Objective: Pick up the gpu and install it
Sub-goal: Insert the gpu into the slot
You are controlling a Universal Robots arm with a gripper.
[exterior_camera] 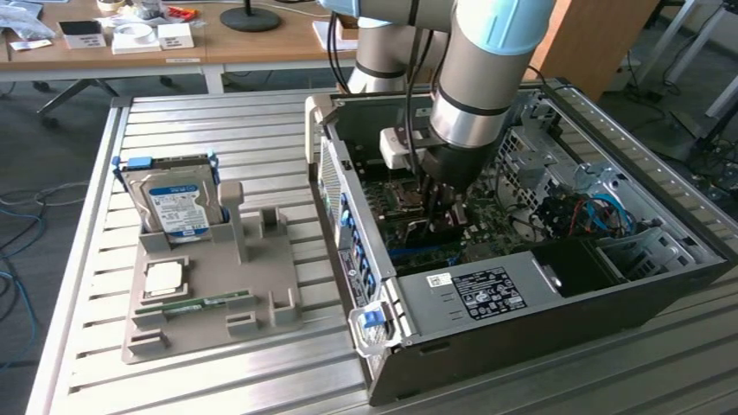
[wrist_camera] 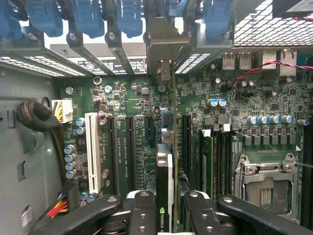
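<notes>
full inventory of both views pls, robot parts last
table: 1, silver slatted metal, under everything
fixture tray: 1, grey, on the table, exterior view's left
hard drive: 1, silver with blue-white label, upright in the tray
CPU chip: 1, silver, flat on the tray
RAM stick: 1, green, lying in the tray
PC case: 1, dark grey, open, exterior view's right
power supply: 1, silver with black label, inside the case
motherboard: 1, green, inside the case
gpu: 1, green and black, edge-on over the motherboard
robot arm: 1, grey and light blue, reaching into the case
gripper: 1, black, shut on the gpu
</notes>
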